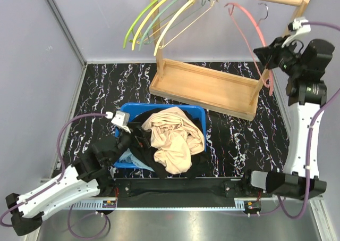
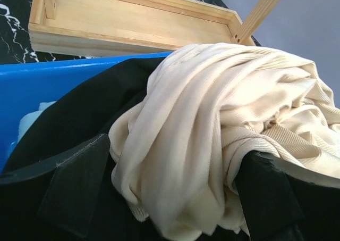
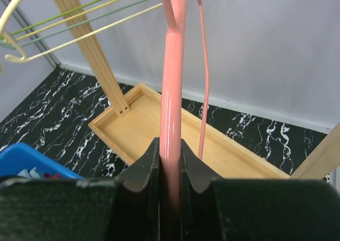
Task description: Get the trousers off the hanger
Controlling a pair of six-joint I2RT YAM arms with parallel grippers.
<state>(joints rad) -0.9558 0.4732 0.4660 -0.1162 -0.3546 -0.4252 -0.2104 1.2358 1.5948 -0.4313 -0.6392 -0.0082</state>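
The right gripper [image 3: 170, 157] is clenched on the lower arm of a bare pink plastic hanger [image 1: 247, 18] held up at the far right of the light wooden rack [image 1: 204, 88]. The crumpled beige cloth trousers [image 1: 170, 137] lie on top of black cloth trousers [image 1: 197, 165] in a blue plastic bin [image 1: 159, 108] near the middle, with a bit of light blue cloth [image 1: 127, 157] at the bin's left. The left gripper [image 1: 126, 140] sits at the bin's left edge, jaws released and spread, with beige cloth between them.
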